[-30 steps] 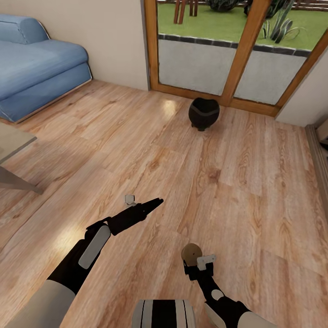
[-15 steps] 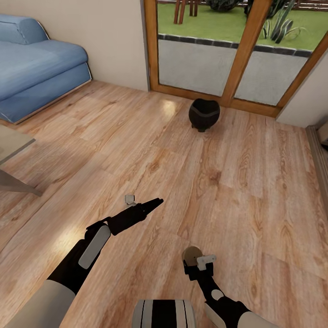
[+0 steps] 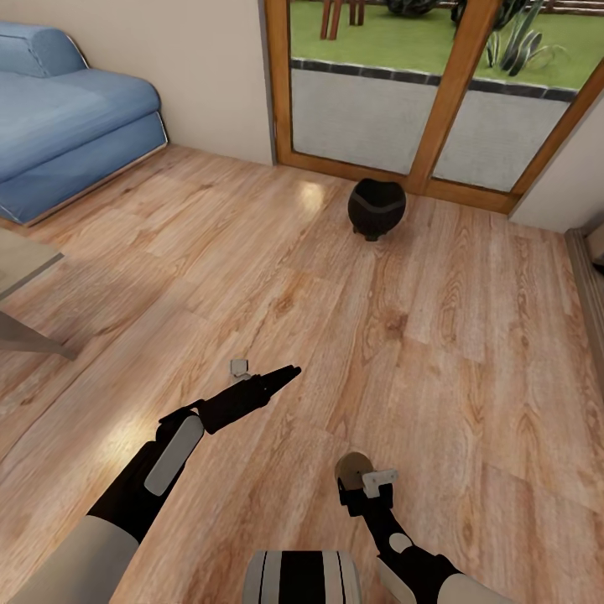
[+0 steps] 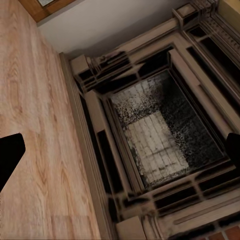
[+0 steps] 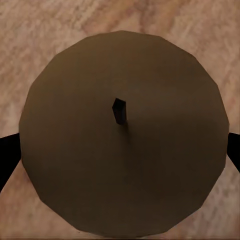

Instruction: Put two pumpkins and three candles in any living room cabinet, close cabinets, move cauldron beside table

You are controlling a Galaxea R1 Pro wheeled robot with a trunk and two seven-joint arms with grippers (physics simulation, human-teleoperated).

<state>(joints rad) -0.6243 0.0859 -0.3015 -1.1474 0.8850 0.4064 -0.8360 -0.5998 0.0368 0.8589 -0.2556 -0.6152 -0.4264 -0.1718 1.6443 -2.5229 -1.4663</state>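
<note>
Candle (image 5: 122, 132) clamped wick-up between the tips of the right pincer (image 3: 356, 478), carried low for the trip to a cabinet. Cauldron (image 3: 376, 207) far ahead by the glass door. Left pincer (image 3: 285, 373) spread, empty, aimed at the fireplace (image 4: 160, 135).

- No readable text, labels, brands, numbers or signs in any view.
- Surfaces all plain, nothing printed.
</note>
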